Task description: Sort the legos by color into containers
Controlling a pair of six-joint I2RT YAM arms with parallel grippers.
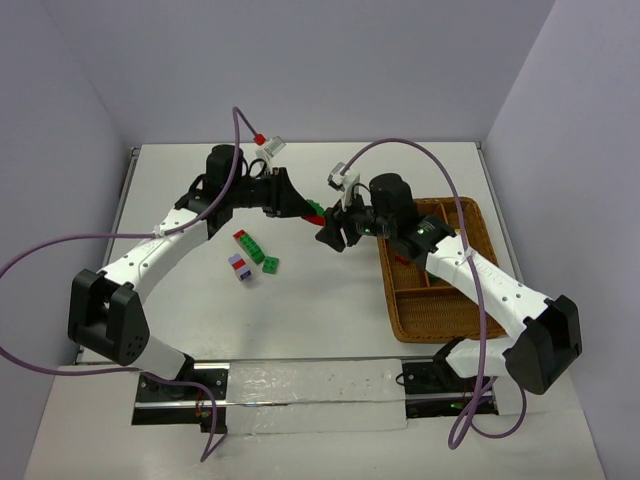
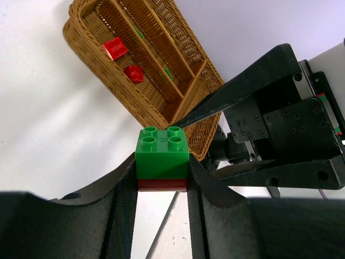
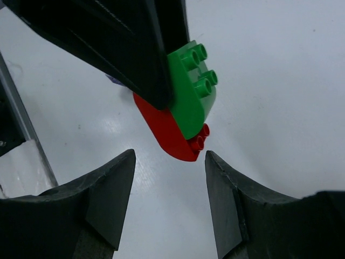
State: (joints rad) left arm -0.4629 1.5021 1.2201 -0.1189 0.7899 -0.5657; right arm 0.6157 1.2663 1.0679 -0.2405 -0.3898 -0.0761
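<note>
So the left gripper [image 2: 161, 181] is clamped on the green-on-red lego stack [image 2: 161, 154], with the right gripper [image 3: 170, 181] gaping just short of it. It's light, stiff, slick plastic, so I'd pinch the red brick [image 3: 172, 135] by its flat sides.

Robotics lab test cell: white table [image 1: 300, 330] under the left gripper [image 1: 303, 212] and right gripper [image 1: 333, 233], plain pale walls [image 1: 300, 70] beyond and beside them, purple cables [image 1: 236, 135] trailing.
</note>
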